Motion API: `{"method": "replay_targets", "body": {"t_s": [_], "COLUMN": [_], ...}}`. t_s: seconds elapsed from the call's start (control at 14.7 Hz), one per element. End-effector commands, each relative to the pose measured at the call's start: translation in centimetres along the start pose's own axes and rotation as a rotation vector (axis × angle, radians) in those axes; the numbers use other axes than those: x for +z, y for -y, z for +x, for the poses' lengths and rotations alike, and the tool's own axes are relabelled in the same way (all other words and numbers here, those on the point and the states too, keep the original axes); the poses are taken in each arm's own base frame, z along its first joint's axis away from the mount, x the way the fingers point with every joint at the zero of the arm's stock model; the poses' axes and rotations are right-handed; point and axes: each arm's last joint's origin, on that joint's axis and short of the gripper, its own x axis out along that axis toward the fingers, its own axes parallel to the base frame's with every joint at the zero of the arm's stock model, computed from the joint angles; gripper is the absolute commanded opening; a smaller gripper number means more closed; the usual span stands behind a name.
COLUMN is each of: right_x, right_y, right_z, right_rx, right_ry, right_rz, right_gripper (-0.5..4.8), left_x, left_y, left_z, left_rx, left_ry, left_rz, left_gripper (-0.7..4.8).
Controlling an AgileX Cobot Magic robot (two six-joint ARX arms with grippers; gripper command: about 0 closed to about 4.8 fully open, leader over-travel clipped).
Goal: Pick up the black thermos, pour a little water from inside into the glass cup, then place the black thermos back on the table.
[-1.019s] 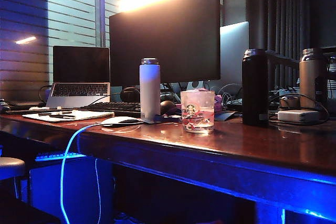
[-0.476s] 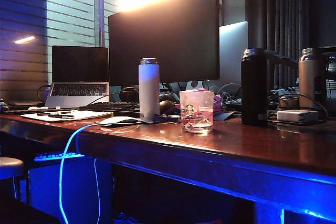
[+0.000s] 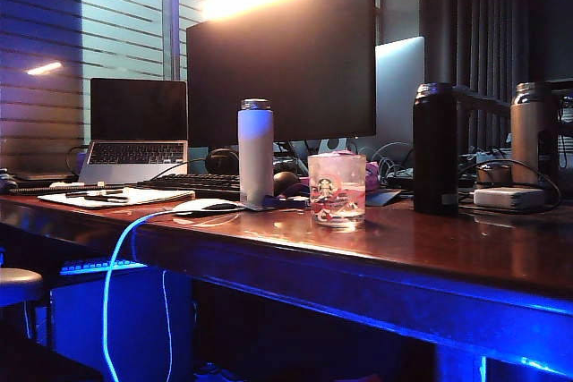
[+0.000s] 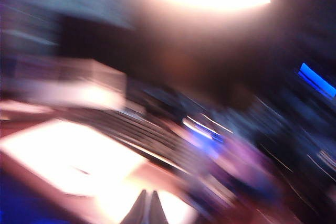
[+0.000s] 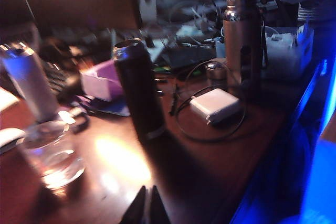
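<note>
A: Where does the black thermos [image 3: 435, 148] stand?

B: Upright on the table [image 3: 376, 248], well to the 3 o'clock side of the glass cup [image 3: 337, 189] in the exterior view. Nothing touches it. The right wrist view shows it [image 5: 138, 89] too, standing free on the dark wood with its shiny rim up.

A: And the cup?

B: Upright near the middle of the table, just to the 3 o'clock side of the white bottle [image 3: 255, 150], with a gap between them. It shows a green round logo and pink-red print. In the right wrist view the cup [image 5: 50, 154] stands apart from the thermos.

A: The grippers?

B: Neither shows in the exterior view. The right gripper [image 5: 145, 206] hangs above the table's near edge, toward 6 o'clock from the thermos, its fingers pressed together and holding nothing. The left gripper [image 4: 146, 208] is seen only in a badly blurred wrist picture; its two fingers meet at a dark point, pressed together and empty.

A: What else sits near the thermos?

B: A bronze-grey flask [image 3: 534, 133] at its 3 o'clock in the exterior view, and a white power adapter [image 3: 508, 197] lying between them, nearer the front. A dark monitor [image 3: 281, 58] stands behind the bottle, and an open laptop [image 3: 136, 131] sits far toward 9 o'clock.
</note>
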Motion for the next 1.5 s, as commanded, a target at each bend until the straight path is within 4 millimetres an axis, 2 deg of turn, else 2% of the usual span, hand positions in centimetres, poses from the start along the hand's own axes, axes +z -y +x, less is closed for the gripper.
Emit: {"method": "replay_targets", "body": {"t_s": [0.07,0.2,0.41,0.54,0.88,1.16,1.5], "right_x": [3.0,3.0,1.6,1.0,0.8,0.0,-1.5], "right_y": [-0.4,-0.4,-0.2,-0.2,-1.2,-1.1,-0.9], "right_z": [3.0,5.4,8.3,9.8,11.9,13.3,15.1], "right_rx": [-0.006,-0.014,-0.007,0.001,0.101,0.101,0.099], "right_ry": [-0.032,-0.105,-0.181,-0.182,-0.086,-0.083,-0.095], "right_rz": [-0.107,-0.105,-0.103,-0.104,-0.106,-0.100,-0.104], "right_gripper": [-0.01,-0.01,-0.01,-0.01,-0.01,-0.01,-0.01], "left_x": [0.7,0.1,-1.7,-2.3,-1.0,-0.9,-0.9], "left_y": [-0.7,-1.1,0.7,2.3,2.1,2.4,2.5], "left_z": [5.0,7.3,9.2,10.6,14.8,15.2,15.2], "left_rx": [-0.283,-0.353,-0.359,-0.387,-0.415,-0.384,-0.424], "left_ry": [-0.262,-0.404,-0.574,-0.614,-0.698,-0.720,-0.714], "left_rz": [-0.013,0.022,0.192,0.232,0.259,0.290,0.262], "left_gripper": [-0.04,-0.03,-0.04,-0.04,-0.04,-0.03,-0.04]}}
